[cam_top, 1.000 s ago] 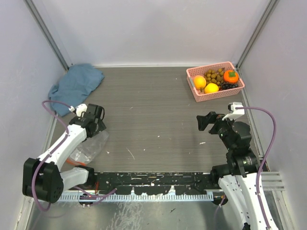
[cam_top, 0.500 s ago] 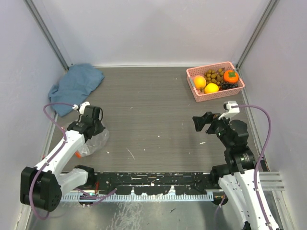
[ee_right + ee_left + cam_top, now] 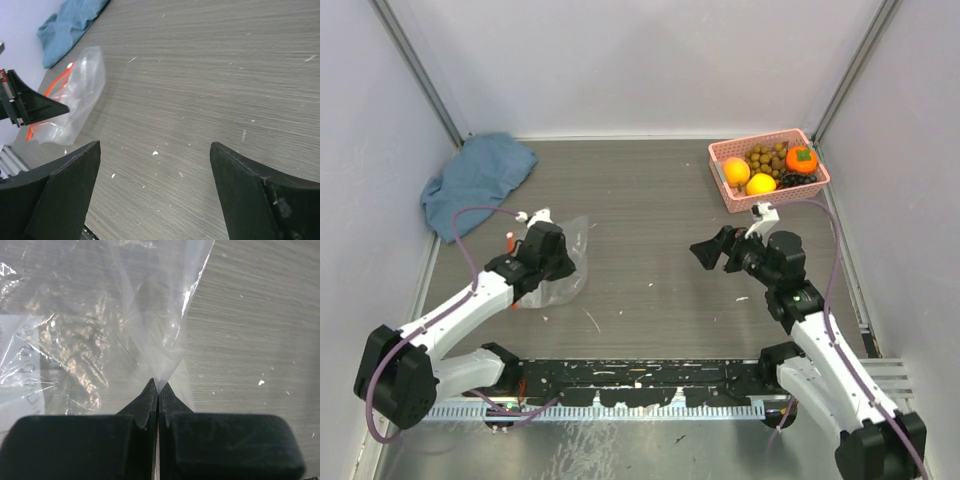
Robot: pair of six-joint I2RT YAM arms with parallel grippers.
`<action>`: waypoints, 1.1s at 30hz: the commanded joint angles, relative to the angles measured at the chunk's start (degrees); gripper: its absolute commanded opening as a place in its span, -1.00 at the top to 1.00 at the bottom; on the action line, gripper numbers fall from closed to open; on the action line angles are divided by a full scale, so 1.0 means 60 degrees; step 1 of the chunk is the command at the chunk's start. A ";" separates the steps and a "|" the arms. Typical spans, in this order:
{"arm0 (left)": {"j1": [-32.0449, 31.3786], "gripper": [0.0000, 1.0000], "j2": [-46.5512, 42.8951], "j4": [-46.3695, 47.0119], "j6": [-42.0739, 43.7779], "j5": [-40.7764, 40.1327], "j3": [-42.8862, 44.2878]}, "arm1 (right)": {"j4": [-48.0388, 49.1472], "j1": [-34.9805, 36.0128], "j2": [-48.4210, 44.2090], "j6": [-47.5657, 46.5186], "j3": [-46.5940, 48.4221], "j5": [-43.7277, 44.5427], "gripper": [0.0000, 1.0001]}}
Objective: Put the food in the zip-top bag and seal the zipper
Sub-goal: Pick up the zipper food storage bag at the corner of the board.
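The zip-top bag (image 3: 570, 262) is clear and crinkly and sits at the table's left middle. My left gripper (image 3: 558, 266) is shut on a pinched fold of the bag's film (image 3: 165, 340), fingertips meeting (image 3: 158, 385). The right wrist view shows the bag (image 3: 82, 92) with the orange-red zipper (image 3: 56, 84) along its left edge. My right gripper (image 3: 712, 252) stands open over bare table right of centre, nothing between its fingers (image 3: 155, 144). The food, a peach-orange fruit (image 3: 736, 171), a yellow one (image 3: 760, 184), an orange one with green top (image 3: 801, 159) and grapes (image 3: 767, 158), lies at the back right.
The food lies in a pink basket (image 3: 757, 140) near the right wall. A crumpled blue cloth (image 3: 478, 180) is at the back left. A black strip (image 3: 640, 375) runs along the near edge between the arm bases.
My left gripper shut on the bag and carried it right and away from the near edge. The right arm swung left toward the table's middle, still open.
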 commanded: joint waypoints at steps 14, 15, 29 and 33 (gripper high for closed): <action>-0.3236 1.00 0.1821 0.2947 -0.1135 -0.0284 0.0704 | 0.5112 0.3641 0.4269 0.2783 0.0109 0.2795 -0.91; -0.3329 1.00 0.1944 0.2980 -0.1140 -0.0283 0.0748 | 0.5259 0.3692 0.4426 0.2940 0.0073 0.2972 -0.92; -0.4377 1.00 0.2880 0.3537 -0.1273 -0.0351 0.1206 | 0.7256 0.4075 0.6392 0.4652 -0.0489 0.3746 -0.85; -0.4606 1.00 0.3121 0.3641 -0.1301 -0.0345 0.1370 | 0.7638 0.4092 0.6937 0.4752 -0.0487 0.3574 -0.64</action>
